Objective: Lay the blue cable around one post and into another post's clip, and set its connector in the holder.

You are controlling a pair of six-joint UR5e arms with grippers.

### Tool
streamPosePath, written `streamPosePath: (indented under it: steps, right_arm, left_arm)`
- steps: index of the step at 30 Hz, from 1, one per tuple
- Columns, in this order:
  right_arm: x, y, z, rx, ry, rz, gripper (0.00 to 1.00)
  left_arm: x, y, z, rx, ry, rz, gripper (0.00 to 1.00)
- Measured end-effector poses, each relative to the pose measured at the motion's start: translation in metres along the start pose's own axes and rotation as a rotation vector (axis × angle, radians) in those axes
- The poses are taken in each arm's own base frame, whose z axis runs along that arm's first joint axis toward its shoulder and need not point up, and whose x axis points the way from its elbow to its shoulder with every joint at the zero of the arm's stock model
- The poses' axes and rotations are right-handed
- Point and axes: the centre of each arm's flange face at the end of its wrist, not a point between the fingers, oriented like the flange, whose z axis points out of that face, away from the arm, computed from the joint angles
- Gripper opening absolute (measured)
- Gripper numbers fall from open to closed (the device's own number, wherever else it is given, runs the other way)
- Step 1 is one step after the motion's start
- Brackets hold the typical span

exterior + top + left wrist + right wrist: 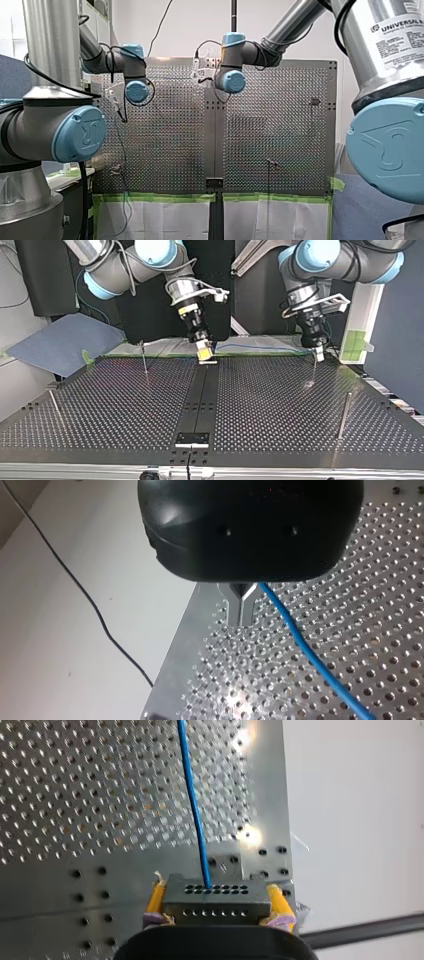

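your right gripper clamps the connector between its yellow pads; the blue cable leads from it across the perforated table. your left gripper has its 2 metal fingers pinched on the cable near the table's edge

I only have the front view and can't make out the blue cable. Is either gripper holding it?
Observer: Yes. In the right wrist view, my right gripper clamps the connector between yellow pads.
Operator: And the left one?
Observer: In the left wrist view, my left gripper is shut on the blue cable.
Operator: Where does the cable run?
Observer: In the top view it spans from one gripper to the other, along the table's far edge.
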Motion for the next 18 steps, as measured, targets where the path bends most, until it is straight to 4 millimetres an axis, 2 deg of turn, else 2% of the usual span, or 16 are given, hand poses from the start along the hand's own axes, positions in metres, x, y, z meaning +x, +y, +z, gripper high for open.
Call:
streamPosePath:
  steps: [5,18]
  right_arm:
    - [-0.004,-0.009,0.008,0.021,-0.025,-0.017,0.0]
    - [0.024,-0.019,0.029,0.031,0.02,-0.011,0.0]
  left_arm:
    - [-0.003,0.005,0.006,-0.017,-0.005,-0.004,0.0]
    - [-0.013,0.035,0.034,-0.065,-0.041,-0.053,0.0]
